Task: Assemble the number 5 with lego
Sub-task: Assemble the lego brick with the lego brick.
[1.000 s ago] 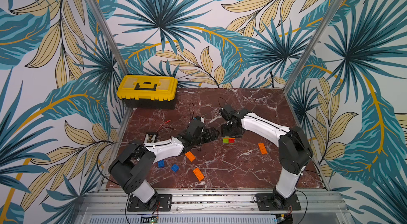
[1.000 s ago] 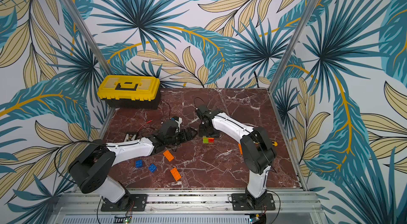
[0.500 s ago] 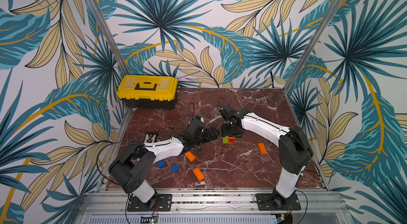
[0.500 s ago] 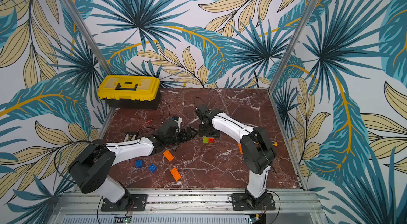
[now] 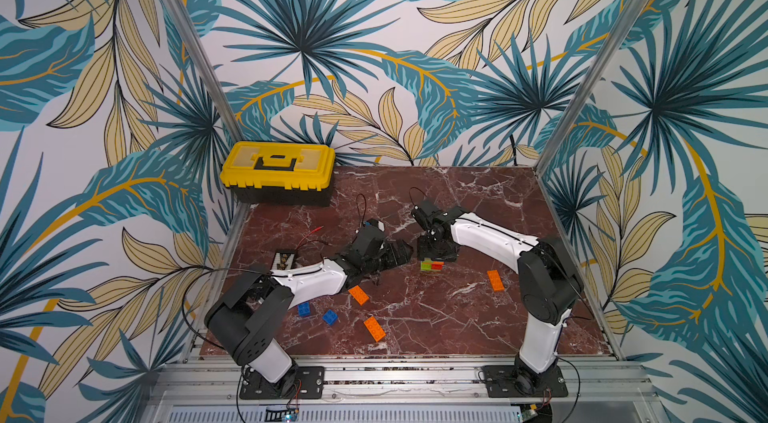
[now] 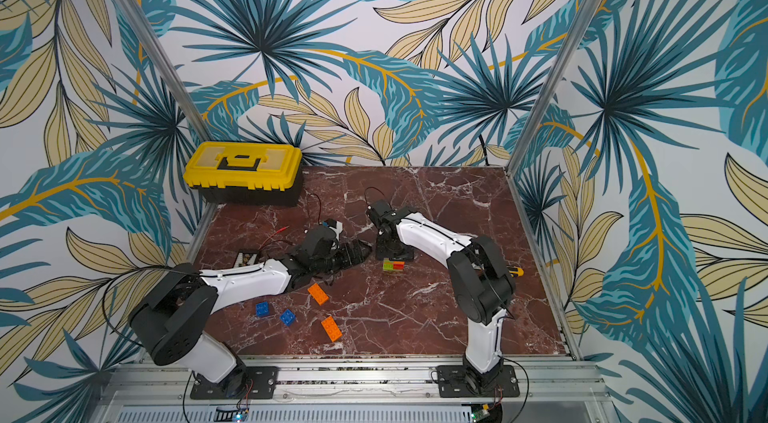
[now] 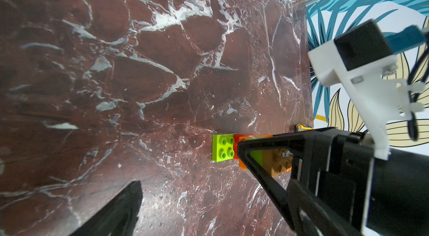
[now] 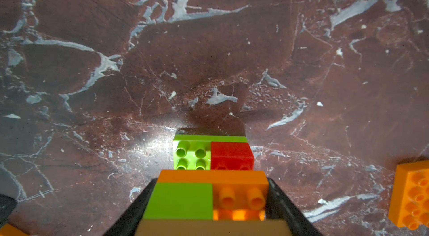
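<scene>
A joined lego cluster [image 5: 432, 265], lime green, red, orange and tan, stands upright on the marble table [image 5: 478, 200] near its middle. My right gripper [image 5: 434, 252] comes down on it from behind. In the right wrist view both fingers [image 8: 139, 202] press the sides of the orange and green bricks [image 8: 213, 175], so the gripper [image 8: 211, 181] is shut on it. The cluster's green square [image 8: 191, 153] and red brick [image 8: 232, 154] stick out beyond the fingertips. My left gripper [image 5: 399, 252] lies low just left of the cluster [image 7: 222, 150], open and empty.
Loose lego lies toward the front: orange bricks [image 5: 358, 294] [image 5: 374, 328] [image 5: 495, 279] and blue ones [image 5: 303, 309] [image 5: 330, 317]. A yellow toolbox [image 5: 278, 169] stands at the back left. A black strip [image 5: 284, 259] with red wire lies left. A yellow knife [image 6: 515, 272] lies right.
</scene>
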Robot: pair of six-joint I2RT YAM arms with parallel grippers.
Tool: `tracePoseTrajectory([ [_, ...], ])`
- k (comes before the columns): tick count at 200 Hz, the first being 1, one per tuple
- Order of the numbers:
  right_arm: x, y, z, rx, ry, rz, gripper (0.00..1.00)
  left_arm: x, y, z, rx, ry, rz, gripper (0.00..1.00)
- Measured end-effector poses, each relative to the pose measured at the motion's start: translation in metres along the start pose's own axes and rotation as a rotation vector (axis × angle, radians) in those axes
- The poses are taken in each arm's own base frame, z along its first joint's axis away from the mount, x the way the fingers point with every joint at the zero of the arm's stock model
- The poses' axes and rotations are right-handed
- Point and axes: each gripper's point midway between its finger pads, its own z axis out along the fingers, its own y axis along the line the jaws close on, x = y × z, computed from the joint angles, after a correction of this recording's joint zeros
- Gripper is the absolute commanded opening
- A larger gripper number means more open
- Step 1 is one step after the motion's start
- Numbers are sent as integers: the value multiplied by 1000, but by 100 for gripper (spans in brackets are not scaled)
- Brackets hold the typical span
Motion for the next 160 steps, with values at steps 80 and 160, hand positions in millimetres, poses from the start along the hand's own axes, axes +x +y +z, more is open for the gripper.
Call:
tracePoseTrajectory([
  [80, 1, 2, 0, 0, 1, 0, 69, -1, 1, 0, -8, -8, -1, 100],
  [160, 4, -1, 3, 16, 1, 7, 69, -8, -1, -4, -9, -39, -2, 100],
])
